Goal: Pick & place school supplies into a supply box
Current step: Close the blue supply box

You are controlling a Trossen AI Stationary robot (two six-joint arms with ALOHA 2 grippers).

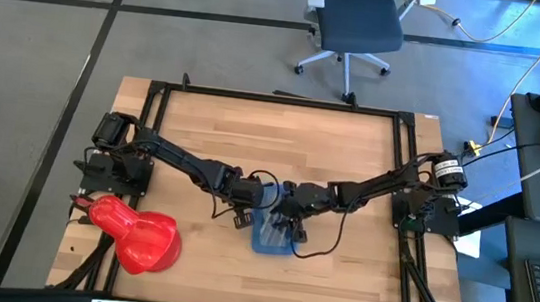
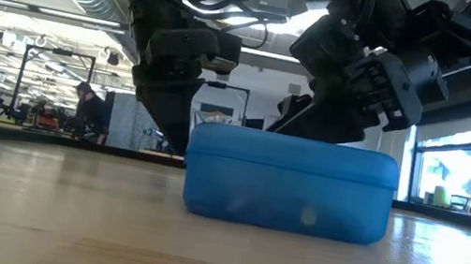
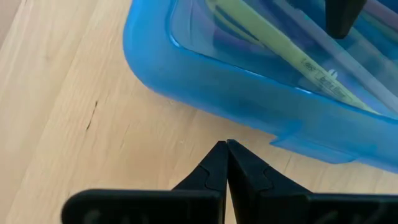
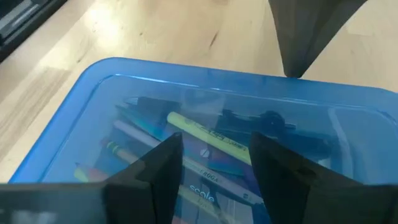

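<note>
With lid shut | supply box [image 4: 93,106] | yellow pen [image 4: 211,138] inside

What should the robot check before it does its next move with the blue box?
1. Supply box lid closed: ok.
2. Pens and pencils inside the box: ok.
3. Left gripper shut, beside the box on the table: ok.
4. Right gripper open above the lid: ok.
5. Scissors inside: cannot tell.
6. Latch clicked shut: cannot tell.
</note>
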